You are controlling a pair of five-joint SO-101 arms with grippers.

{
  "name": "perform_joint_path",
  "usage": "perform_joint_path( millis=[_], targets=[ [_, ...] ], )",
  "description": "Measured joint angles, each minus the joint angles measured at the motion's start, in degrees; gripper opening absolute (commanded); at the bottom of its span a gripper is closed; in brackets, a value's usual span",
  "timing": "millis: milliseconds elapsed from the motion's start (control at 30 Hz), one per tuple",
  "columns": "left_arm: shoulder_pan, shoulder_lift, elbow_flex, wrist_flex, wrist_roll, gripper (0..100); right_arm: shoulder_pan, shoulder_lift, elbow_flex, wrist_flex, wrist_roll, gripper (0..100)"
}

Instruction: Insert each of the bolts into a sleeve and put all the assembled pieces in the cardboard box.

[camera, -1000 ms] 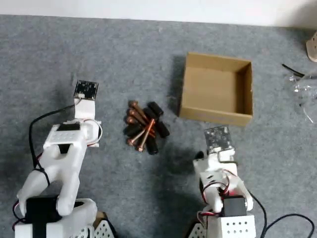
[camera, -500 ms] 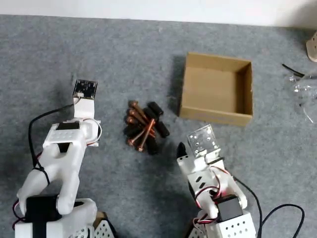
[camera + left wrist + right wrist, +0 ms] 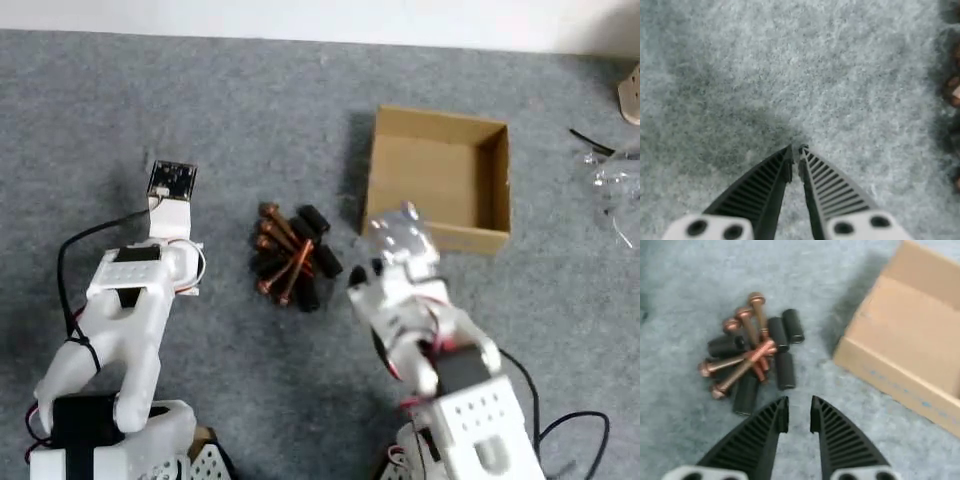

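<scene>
The right arm (image 3: 420,320) has swung away from the box's near wall and over toward the pile, while the left arm (image 3: 130,310) has stayed where it was, near the left edge of the table (image 3: 90,90). The right gripper (image 3: 799,409) now hangs just short of the pile, its jaws parted a little and holding nothing. The left gripper (image 3: 795,150) is closed on nothing, its tips almost touching over bare grey table, with the pile off to one side of it.

This looks like the opening reach of the task. The bolts (image 3: 747,357) and sleeves (image 3: 785,370) all lie in one heap in the middle of the table, and none appears joined yet. I judge that the first pick is still to come, with the whole job ahead.

The box (image 3: 430,170) sits open beyond the heap, toward the far right of the table, and its near wall (image 3: 905,350) is just beside the right arm. Some clear plastic and wires (image 3: 610,170) lie at the right edge, well apart from the work.

The heap itself is the main obstacle. The copper bolts lie crossed over one another and over the black sleeves, touching on all sides, so closing on one piece will likely nudge its neighbours. A sleeve at the heap's rim looks the easier first grab. The jaws would probably need to open wider beforehand.
</scene>
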State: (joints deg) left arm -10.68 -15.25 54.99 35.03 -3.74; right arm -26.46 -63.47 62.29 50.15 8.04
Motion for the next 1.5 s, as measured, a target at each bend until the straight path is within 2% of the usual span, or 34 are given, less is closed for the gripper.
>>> perform_joint_path(
  millis=[200,367,667,1000,1200,1500],
  targets=[
    [0.0,0.0,0.0,0.0,0.0,4,-7.9,19.0,-11.3,-1.1,-2.5,7.4],
    [0.0,0.0,0.0,0.0,0.0,4,-8.4,33.6,-17.4,-4.5,-3.1,7.4],
    [0.0,0.0,0.0,0.0,0.0,4,-8.7,54.8,-26.3,-4.7,-2.5,7.4],
    [0.0,0.0,0.0,0.0,0.0,4,-8.1,60.8,-28.1,-5.4,-0.4,7.6],
    [0.0,0.0,0.0,0.0,0.0,4,-5.4,60.9,-30.8,-5.5,-0.2,17.6],
    [0.0,0.0,0.0,0.0,0.0,4,-4.6,61.3,-30.9,-5.5,-0.2,17.6]
  ],
)
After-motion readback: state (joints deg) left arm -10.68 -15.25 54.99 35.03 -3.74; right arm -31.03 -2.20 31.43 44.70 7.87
